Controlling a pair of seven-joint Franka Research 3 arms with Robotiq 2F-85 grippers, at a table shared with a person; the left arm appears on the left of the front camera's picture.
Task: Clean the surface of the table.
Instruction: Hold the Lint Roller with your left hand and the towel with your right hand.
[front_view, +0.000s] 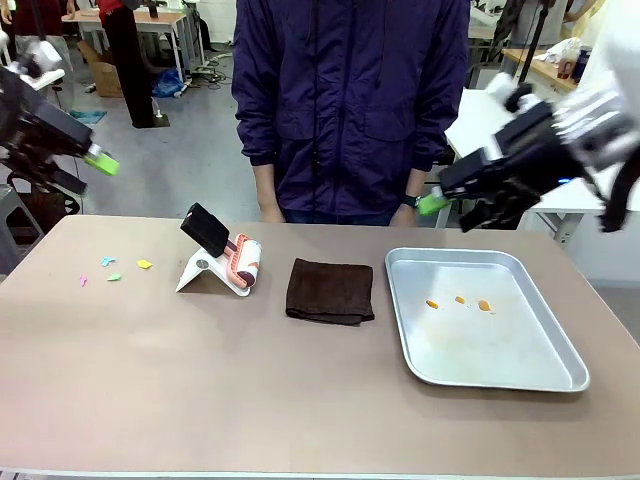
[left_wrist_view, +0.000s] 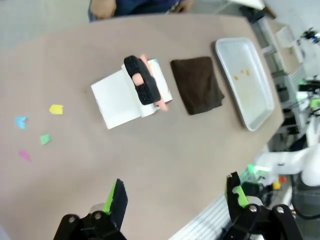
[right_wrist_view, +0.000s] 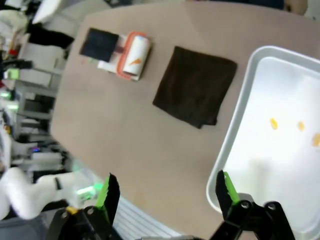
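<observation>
2 wide-open, empty hands, left hand (left_wrist_view: 176, 192) and right hand (right_wrist_view: 166, 184), hang near the smooth brownish-taupe table (front_view: 250, 390).

Taupe table (front_view: 200, 380), dark brown cloth (front_view: 330, 291), silver tray (front_view: 500, 350) with orange bits (front_view: 484, 305), purple jacket (front_view: 350, 100)

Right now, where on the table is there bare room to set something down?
The whole near strip of the table, robot-side of the lint roller, brown cloth and metal tray, is bare. Crowded: that row, plus paper scraps at left.

Left gripper (left_wrist_view: 177, 192) and right gripper (right_wrist_view: 165, 187) hover raised, fingers (left_wrist_view: 118, 197) spread wide.
</observation>
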